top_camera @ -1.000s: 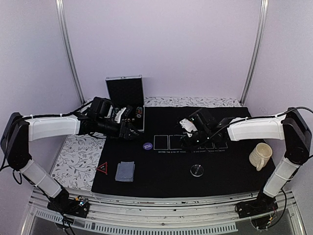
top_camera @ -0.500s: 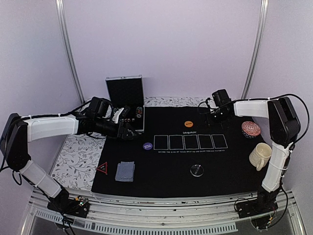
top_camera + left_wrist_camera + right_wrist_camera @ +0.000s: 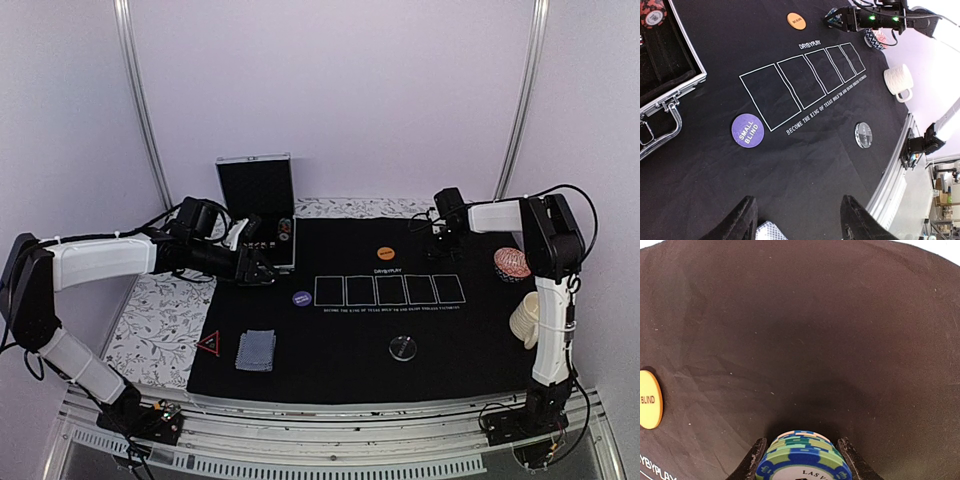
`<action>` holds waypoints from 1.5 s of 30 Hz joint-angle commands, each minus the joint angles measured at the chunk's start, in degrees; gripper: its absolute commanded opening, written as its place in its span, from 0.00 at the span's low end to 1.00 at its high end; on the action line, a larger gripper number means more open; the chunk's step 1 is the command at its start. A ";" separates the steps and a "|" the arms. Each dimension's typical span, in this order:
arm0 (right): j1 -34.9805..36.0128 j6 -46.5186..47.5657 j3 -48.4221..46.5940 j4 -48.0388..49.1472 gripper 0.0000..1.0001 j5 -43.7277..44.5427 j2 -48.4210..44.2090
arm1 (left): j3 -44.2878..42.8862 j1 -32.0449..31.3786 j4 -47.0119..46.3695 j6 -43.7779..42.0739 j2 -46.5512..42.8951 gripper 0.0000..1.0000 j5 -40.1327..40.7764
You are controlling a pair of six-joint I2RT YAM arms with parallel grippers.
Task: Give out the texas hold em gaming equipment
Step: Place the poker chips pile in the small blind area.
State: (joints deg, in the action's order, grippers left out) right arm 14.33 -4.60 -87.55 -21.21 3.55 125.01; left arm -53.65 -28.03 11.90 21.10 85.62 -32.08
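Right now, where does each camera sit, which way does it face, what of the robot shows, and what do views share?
Top external: fixed above and behind the bases, looking down on the black printed mat; both arms show.
Left wrist: on the left arm, looking rightward across the mat; open left gripper at the bottom edge, right gripper far off.
Right wrist: low over the mat, facing down at it; its fingers clamp a stack of blue-and-green poker chips.
Shared: the orange round disc appears in all three.
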 commanded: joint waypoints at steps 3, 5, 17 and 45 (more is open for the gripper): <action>0.19 -0.51 -3.55 -0.56 0.02 1.89 2.52 | 0.41 1.04 1.01 -0.96 -1.16 0.58 -0.09; 0.22 -0.50 -3.93 -0.92 0.02 1.48 2.65 | 0.39 1.11 1.15 -0.99 -1.14 0.59 -0.09; 4.36 -0.42 0.47 -1.91 0.02 1.97 -7.73 | 0.73 1.31 1.07 -1.06 -1.20 0.59 0.01; 46.06 0.73 -7.03 5.75 0.02 1.14 1.98 | 3.85 5.27 1.97 -3.03 -5.07 0.59 0.66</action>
State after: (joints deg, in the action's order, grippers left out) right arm 59.70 -5.74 -89.89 -15.38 2.07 123.50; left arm -50.70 -23.90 13.04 19.42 82.41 -31.22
